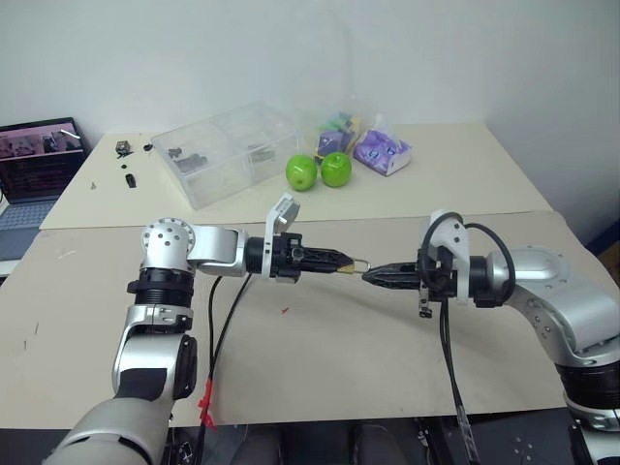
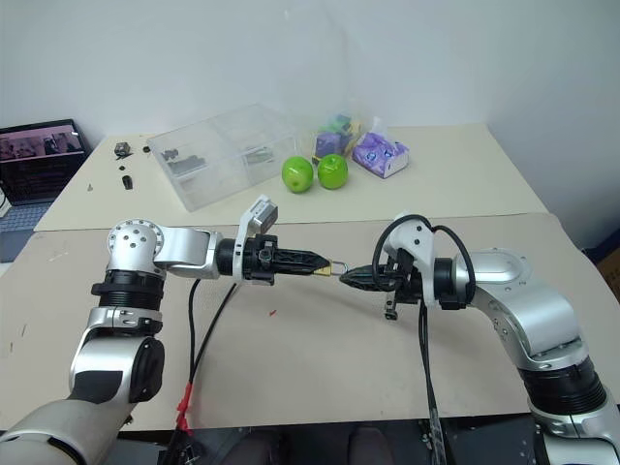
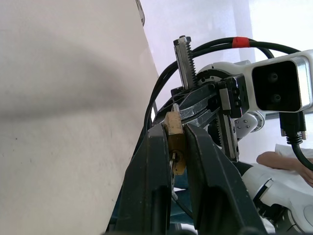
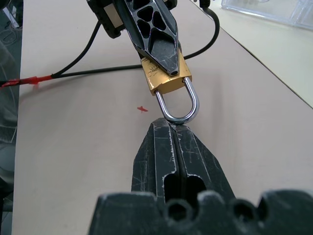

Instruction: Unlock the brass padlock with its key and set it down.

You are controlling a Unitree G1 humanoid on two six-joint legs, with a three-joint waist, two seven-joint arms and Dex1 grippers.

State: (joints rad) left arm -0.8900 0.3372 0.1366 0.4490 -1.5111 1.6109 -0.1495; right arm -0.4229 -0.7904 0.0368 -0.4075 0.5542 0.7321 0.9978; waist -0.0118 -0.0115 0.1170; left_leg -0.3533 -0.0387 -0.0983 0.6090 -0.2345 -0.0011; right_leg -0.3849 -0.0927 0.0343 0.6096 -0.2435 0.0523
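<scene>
Above the middle of a beige table (image 1: 320,358), the left gripper (image 1: 341,262) clamps the body of the brass padlock (image 4: 166,78), its two black fingers (image 3: 151,186) pressed against the lock's flat sides. The silvery shackle (image 4: 181,105) juts out toward three o'clock, away from the left gripper, and is seated in the lock body at both ends. The right gripper (image 1: 373,275), pointing toward nine o'clock, has its fingers drawn fully together, with the tips meeting the outer bend of the shackle loop; whether they pinch the metal or merely press against it cannot be told. The padlock hangs in the air between the two grippers, clear of the tabletop.

On the table below the lock, toward seven o'clock, lies a tiny red sliver (image 1: 284,311). A black cable (image 1: 221,334) drops from the left wrist toward six o'clock, banded with red tape (image 1: 205,397) near the table's front edge.

Farther out, at twelve o'clock on the adjoining back table (image 1: 465,174), sit two green apples (image 1: 319,170) side by side, touching. Just beside them at eleven o'clock is a clear plastic compartment box (image 1: 228,150), and at one o'clock a purple packet (image 1: 383,150). Small dark parts (image 1: 126,165) are scattered near ten o'clock, with an open laptop (image 1: 34,170) at the far nine o'clock edge.
</scene>
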